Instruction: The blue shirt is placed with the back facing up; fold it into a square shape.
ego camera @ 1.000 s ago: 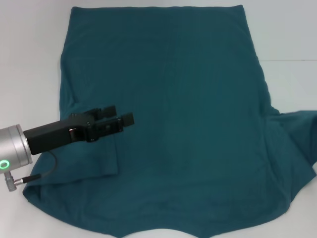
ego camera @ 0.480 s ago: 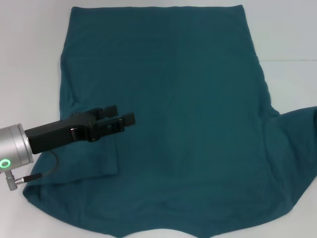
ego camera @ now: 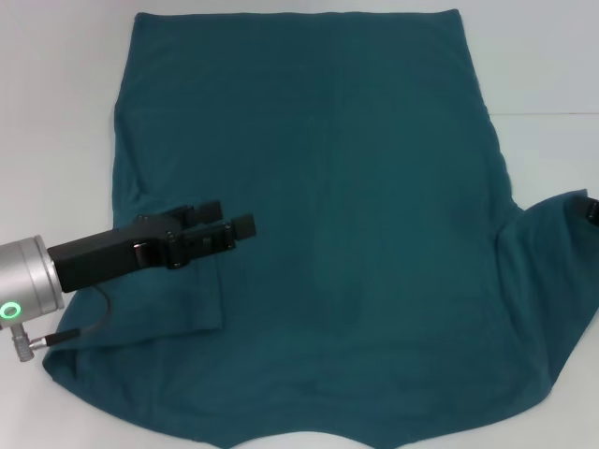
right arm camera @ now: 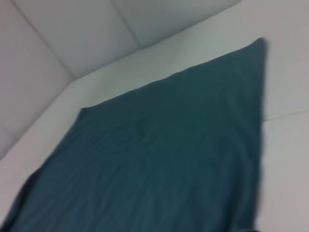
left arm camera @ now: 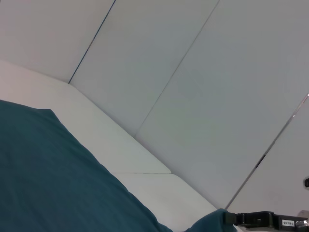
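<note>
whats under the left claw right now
Under the left claw lies the blue shirt, where the left sleeve is folded in over the body. The white table beneath is covered there, and the shirt's front cannot be seen.

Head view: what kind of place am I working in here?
Probably a lab test bench: a plain white table, bare white wall panels behind, and only the blue shirt laid out.

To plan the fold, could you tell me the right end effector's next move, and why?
Probably carry the right sleeve inward over the blue shirt: it peaks up at the right end effector, while the left sleeve lies folded in under the left end effector.
</note>
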### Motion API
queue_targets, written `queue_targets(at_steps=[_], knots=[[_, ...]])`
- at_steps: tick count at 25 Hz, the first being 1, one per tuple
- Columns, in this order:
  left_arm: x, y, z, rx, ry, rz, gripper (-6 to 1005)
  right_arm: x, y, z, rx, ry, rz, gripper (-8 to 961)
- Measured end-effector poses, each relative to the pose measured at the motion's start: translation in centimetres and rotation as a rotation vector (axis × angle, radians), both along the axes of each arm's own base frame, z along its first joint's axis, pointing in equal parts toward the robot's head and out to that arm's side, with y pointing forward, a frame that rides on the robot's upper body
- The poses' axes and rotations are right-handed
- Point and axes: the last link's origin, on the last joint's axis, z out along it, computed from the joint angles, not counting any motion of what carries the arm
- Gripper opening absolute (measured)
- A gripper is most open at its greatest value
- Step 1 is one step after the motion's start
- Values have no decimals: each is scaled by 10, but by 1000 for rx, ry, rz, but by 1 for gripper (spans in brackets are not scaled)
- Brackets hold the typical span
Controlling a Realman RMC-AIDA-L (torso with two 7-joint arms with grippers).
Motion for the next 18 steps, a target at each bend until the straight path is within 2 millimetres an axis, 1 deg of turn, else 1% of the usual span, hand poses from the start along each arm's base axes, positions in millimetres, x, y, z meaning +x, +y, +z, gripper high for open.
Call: queue_targets(at_steps=[7,11,12,13,18], knots=[[0,1,0,3,2,0,861,-23,3,-11,-78,91,39,101],[2,2,0,6,5,-9,861,-31,7,-19,-113,108,36,105],[3,3,0,8,7,-12,861,-36,10,-24,-125,109,41,106],[3,3,0,8,7,-12,861,-36,10,-24,-125,109,41,107],[3,4,0,11,7,-14,862,-49,20,-28,-141,117,63,113]])
